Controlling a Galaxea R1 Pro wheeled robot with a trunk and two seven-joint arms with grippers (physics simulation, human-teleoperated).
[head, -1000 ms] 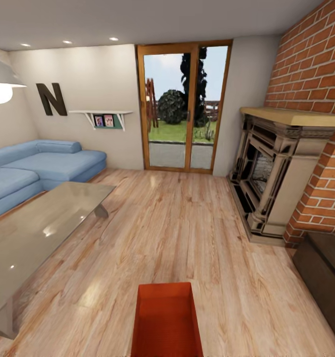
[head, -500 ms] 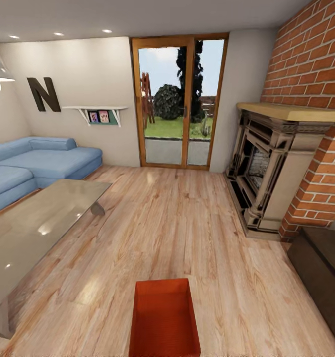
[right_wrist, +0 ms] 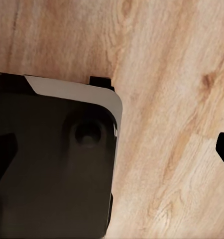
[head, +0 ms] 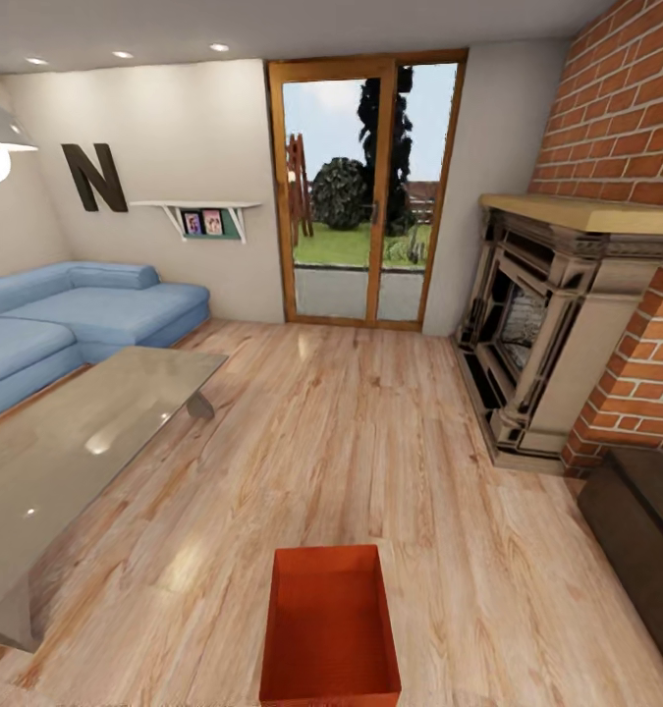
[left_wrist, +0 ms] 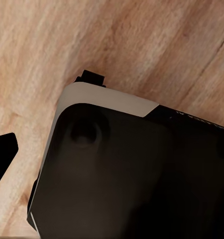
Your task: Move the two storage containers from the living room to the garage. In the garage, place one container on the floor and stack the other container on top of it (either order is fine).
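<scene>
The blue fabric sofa and glass-topped table sit left. Centre, the orange-red open-top container now shows further up the view on the plank floor: still approaching. Jaws: cannot tell.
</scene>
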